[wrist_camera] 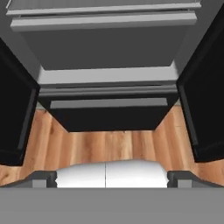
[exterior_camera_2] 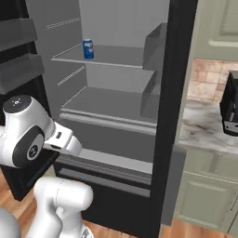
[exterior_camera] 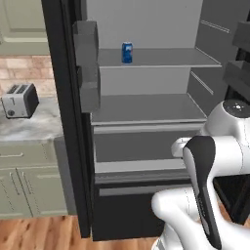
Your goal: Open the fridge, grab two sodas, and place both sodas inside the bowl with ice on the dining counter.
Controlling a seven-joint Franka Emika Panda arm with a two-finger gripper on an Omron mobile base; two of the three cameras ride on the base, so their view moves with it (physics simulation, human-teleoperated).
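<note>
Before the open fridge (exterior_camera: 146, 83), arm folded low — claw (wrist_camera: 112, 178) spread, empty

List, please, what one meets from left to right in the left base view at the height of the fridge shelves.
Toaster → open black fridge door → grey door bins → blue soda can on the upper shelf → robot arm.

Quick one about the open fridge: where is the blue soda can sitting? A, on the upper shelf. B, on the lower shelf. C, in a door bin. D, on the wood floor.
A: the blue soda can stands upright on the upper shelf of the open fridge, with the lower shelf beneath it bare.
</note>
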